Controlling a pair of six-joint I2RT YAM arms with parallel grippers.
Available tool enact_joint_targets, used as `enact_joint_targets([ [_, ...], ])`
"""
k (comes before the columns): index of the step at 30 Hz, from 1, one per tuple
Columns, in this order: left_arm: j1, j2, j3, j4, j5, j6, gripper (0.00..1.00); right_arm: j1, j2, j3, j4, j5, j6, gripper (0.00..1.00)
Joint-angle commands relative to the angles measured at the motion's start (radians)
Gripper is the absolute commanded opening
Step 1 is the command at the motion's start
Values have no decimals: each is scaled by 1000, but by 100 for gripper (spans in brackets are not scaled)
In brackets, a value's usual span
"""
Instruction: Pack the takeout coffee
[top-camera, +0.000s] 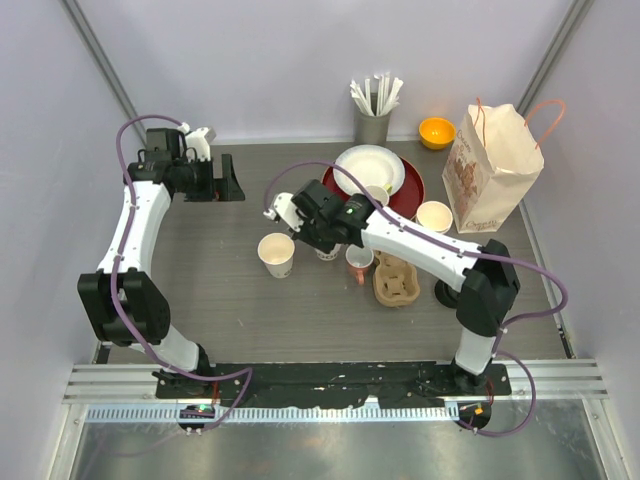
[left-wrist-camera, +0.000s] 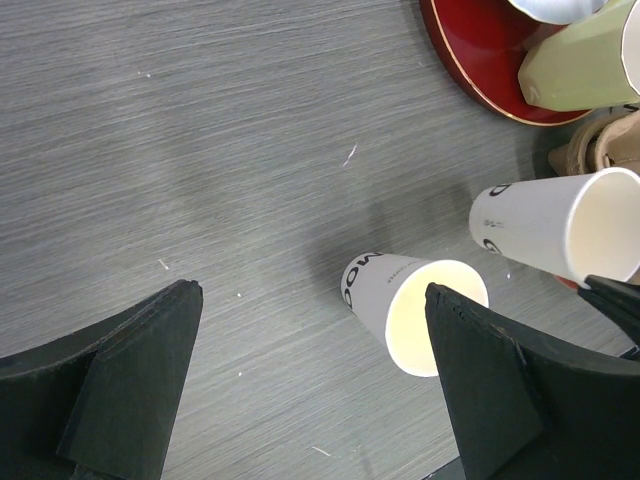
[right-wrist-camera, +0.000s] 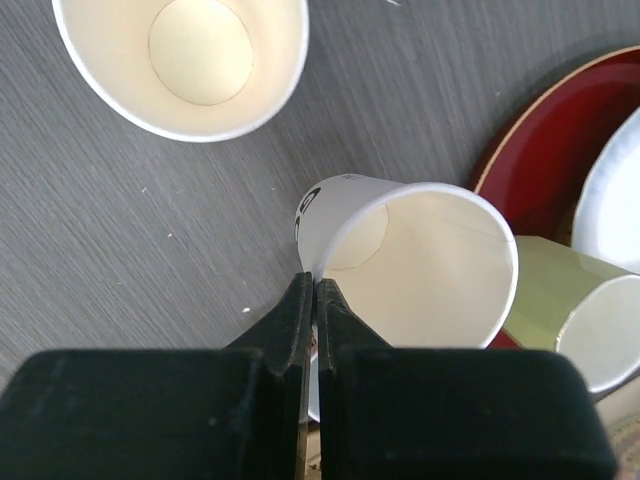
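1. Right wrist view: the right gripper (right-wrist-camera: 311, 295), jaws pressed narrow, pinches the rim of a tilted, lidless paper cup (right-wrist-camera: 420, 260) at the middle of the table (right-wrist-camera: 120, 250), just beside the red plate (right-wrist-camera: 545, 140).
2. A second paper cup (right-wrist-camera: 190, 60) stands upright just to its left; the left gripper (left-wrist-camera: 312, 292) hangs wide and empty toward the far left corner.
3. Likely best: lift straight, avoid crushing the thin rim, and lower it into the cardboard carrier (top-camera: 395, 280) nearer the right edge.

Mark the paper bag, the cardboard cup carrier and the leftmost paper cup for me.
paper bag (top-camera: 490, 175), top view, on its front face.
cardboard cup carrier (top-camera: 396, 285), top view, on its middle.
leftmost paper cup (top-camera: 276, 249), top view, inside its open mouth.
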Motion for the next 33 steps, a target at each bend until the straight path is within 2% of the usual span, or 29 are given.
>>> enact_joint_targets([
  [1,6,-25,33,-3,0,20,98,0,24,1,64,-52,1,1],
  [18,5,-28,32,-4,2,23,98,0,-10,-125,123,-101,75,1],
  [32,5,-32,33,-7,2,26,98,2,-38,-101,84,-103,101,1],
  [33,5,-32,33,-4,2,26,98,3,-45,-111,86,-142,104,1],
])
